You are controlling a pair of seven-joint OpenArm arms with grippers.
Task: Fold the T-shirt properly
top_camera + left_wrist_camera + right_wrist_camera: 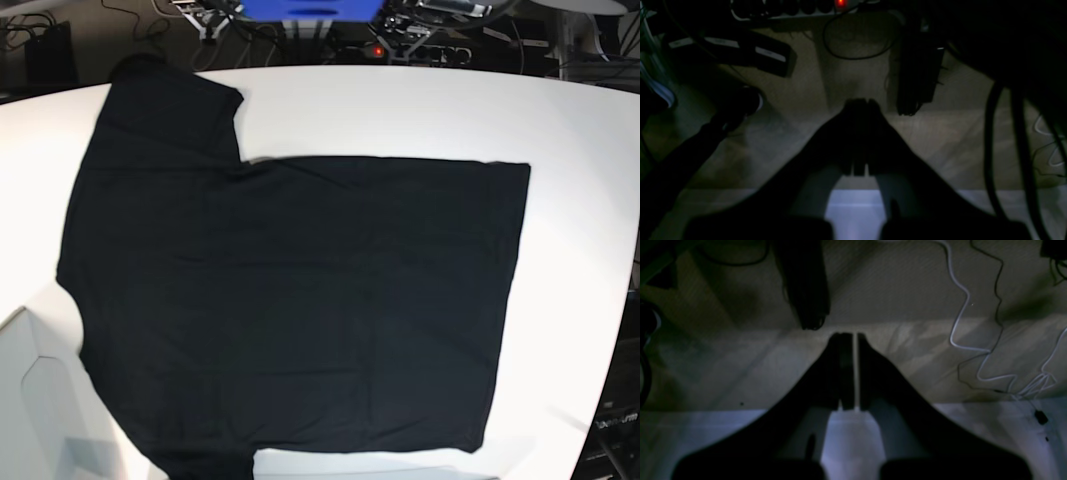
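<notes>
While spread flat on white desk (420, 110): black T-shirt (290, 300), untouched. Left gripper (867, 101) fingers together; right gripper (855, 336) fingers nearly together, holding nothing.

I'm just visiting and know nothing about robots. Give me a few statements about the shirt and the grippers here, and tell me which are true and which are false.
1. The T-shirt lies spread out flat on the white table. True.
2. The T-shirt is red. False: it is black.
3. The left gripper is holding the T-shirt. False: it is shut on nothing, pointing at the floor past the table edge.
4. The right gripper has its jaws nearly together, with only a thin slit between them. True.
5. Both arms are reaching over the T-shirt in the base view. False: no arm shows there.
</notes>
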